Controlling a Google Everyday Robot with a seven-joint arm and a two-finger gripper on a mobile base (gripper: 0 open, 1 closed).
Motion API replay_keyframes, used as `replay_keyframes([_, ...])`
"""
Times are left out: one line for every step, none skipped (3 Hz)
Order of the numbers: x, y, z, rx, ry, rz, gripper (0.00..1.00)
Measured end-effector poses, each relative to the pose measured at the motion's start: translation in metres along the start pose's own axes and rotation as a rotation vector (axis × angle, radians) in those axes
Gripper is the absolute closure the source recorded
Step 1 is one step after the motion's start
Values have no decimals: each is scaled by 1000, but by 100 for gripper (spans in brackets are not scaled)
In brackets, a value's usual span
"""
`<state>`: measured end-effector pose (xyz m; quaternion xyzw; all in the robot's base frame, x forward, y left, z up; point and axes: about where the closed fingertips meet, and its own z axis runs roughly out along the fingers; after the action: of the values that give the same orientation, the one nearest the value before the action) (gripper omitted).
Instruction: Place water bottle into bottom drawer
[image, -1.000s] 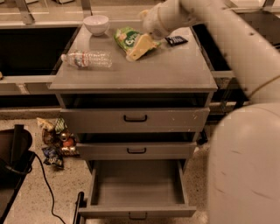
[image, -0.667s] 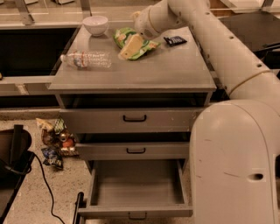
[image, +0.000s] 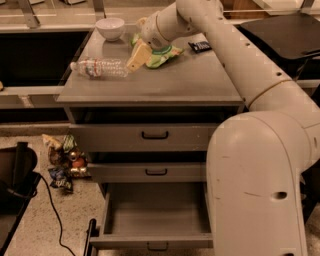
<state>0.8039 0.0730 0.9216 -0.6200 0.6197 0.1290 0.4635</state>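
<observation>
Plastic water bottle (image: 100, 68), crinkly, hand (image: 133, 60) nr it

Clear crinkled plastic water bottle (image: 100, 68) — smooth cream plastic jaws beside.

arm (image: 235, 55): cream-white tubular shells, small dark holes, ringed joints | housing (image: 260, 180): bulbous, lower right | gripper (image: 135, 57): pale yellow, upper centre

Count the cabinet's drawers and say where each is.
3. Top drawer just under the countertop, middle drawer below it, bottom drawer lowest, pulled open. None seems hidden. The gripper hangs over the countertop beside the water bottle.
</observation>
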Motion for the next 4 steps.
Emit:
replay_keyframes([-14, 18, 32, -45, -13, -12, 0])
replay_keyframes([-21, 31, 55, -75, 9, -16, 0])
replay_keyframes([-20, 39, 77, -101, 11, 3, 0])
replay_keyframes([-14, 39, 96, -109, 14, 2, 19])
